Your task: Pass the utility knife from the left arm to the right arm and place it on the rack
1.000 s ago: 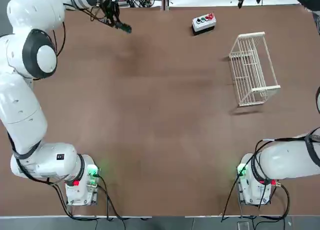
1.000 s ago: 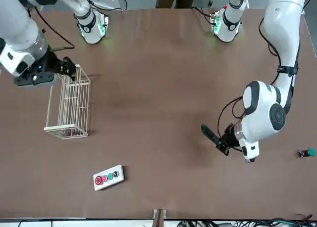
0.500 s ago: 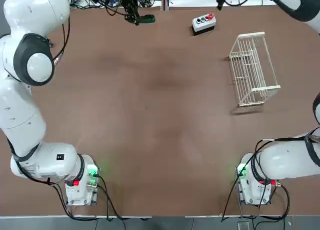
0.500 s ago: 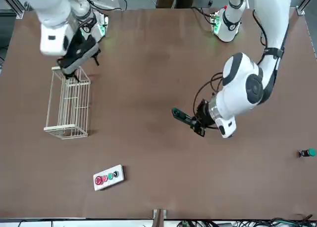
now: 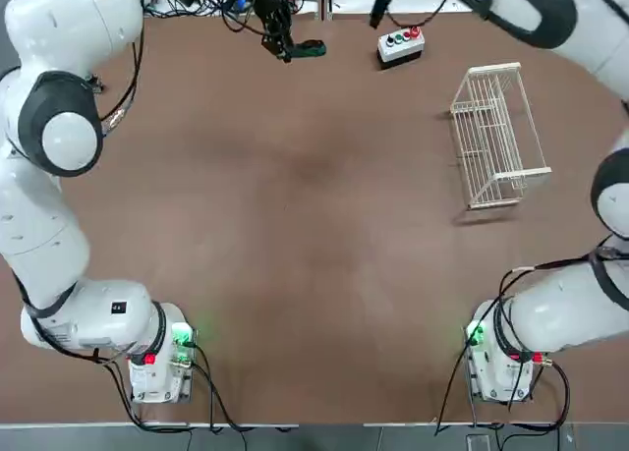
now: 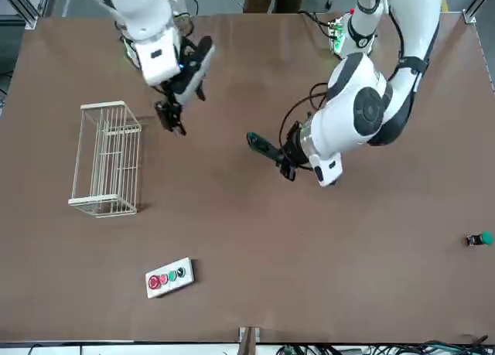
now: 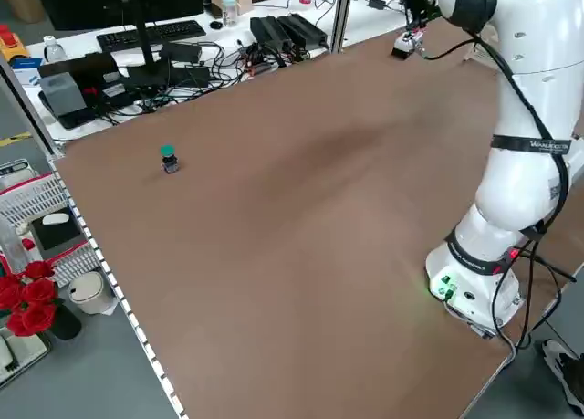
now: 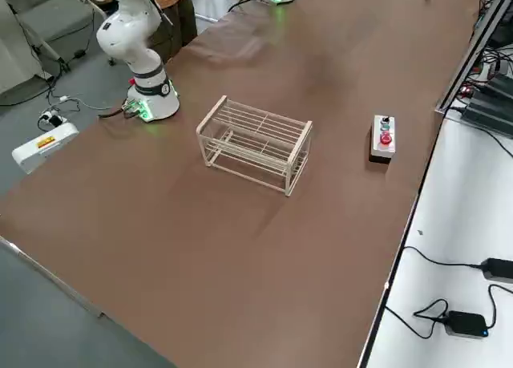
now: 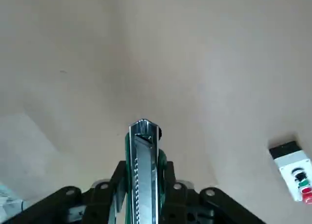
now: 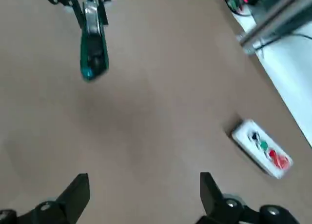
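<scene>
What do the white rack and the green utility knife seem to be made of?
The white rectangular wire rack: likely coated metal wire, judging by its thin, straight bars with a matte white finish. The slim dark green utility knife: apparently a plastic body with a shiny, notched metal strip along its middle.

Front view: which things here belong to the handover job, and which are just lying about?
In the job:
- utility knife, held in left gripper
- right gripper, fingers open, apart from the knife
- rack

Lying about:
- button box
- green-capped object
</scene>
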Motion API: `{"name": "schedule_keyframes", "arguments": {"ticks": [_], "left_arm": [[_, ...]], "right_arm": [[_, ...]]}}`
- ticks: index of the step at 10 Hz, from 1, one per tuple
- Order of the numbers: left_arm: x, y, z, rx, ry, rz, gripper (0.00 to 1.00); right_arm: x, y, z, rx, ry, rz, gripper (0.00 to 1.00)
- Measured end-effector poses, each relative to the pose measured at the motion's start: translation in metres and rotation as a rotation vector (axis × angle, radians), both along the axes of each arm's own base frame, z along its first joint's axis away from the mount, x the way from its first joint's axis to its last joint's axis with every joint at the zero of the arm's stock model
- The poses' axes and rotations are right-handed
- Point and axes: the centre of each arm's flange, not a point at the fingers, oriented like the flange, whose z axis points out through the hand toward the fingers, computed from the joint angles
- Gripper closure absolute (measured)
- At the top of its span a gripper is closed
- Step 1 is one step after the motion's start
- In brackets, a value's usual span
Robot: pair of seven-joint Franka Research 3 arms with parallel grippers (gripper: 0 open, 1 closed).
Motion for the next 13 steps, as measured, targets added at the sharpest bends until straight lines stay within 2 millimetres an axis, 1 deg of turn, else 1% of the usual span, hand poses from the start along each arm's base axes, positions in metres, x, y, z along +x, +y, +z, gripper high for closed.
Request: {"name": "schedule_keyframes", "arguments": {"ticks": [2,3,4,6,7,10,11,13], "left_arm": [[-0.006,-0.006,0.012,-0.014,0.004,-0.012,0.66],[-0.011,-0.010,0.014,-0.015,0.012,-0.021,0.66],[-0.014,-0.013,0.015,-0.017,0.017,-0.022,0.66],[-0.017,-0.018,0.017,-0.019,0.023,-0.019,0.66],[-0.017,-0.018,0.018,-0.020,0.022,-0.018,0.66],[-0.015,-0.018,0.025,-0.026,0.018,0.000,0.66],[-0.015,-0.018,0.026,-0.029,0.017,0.003,0.66],[-0.015,-0.018,0.028,-0.035,0.019,0.005,0.66]], "right_arm": [[0.016,0.029,-0.020,0.009,-0.001,0.045,0.00],[0.019,0.047,-0.028,0.030,0.003,0.053,0.00],[0.018,0.063,-0.030,0.055,0.006,0.050,0.00],[0.003,0.089,-0.021,0.088,0.009,0.037,0.00],[-0.005,0.099,-0.023,0.091,0.016,0.026,0.00],[-0.020,0.125,-0.042,0.071,0.038,-0.017,0.00],[-0.023,0.129,-0.045,0.071,0.043,-0.030,0.00],[-0.020,0.134,-0.050,0.083,0.026,-0.043,0.00]]}}
